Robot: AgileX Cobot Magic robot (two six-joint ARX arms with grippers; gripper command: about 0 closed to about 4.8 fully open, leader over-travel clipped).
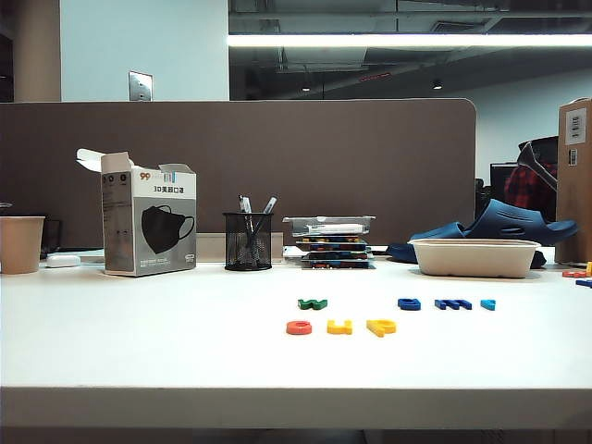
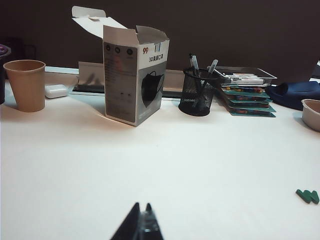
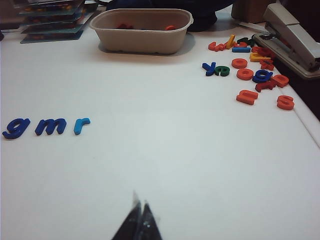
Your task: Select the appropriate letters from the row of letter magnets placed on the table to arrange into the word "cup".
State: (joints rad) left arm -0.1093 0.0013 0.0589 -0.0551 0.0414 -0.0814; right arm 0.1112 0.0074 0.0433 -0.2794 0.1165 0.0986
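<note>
Nearer the front edge than the green letter (image 1: pixel 313 303), red "c" (image 1: pixel 299 327), yellow "u" (image 1: pixel 339 326) and yellow "p" (image 1: pixel 380 326) lie in a line on the tabletop (image 1: pixel 139 333), apparently spelling "cup". Left claw (image 2: pixel 142 218) and right claw (image 3: pixel 139 216) hover clenched, empty. Best move: stay clear of the word.

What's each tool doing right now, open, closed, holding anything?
Left tool: closed, empty, above bare table.
Right tool: closed, empty, above the table.

From my wrist cameras I see only fingertips: the left pincer (image 2: pixel 140 226) shows two thin, black, pointed fingers with a faint grey sheen; the right pincer (image 3: pixel 139 221) looks alike, black, tapered, slightly glossy.
</note>
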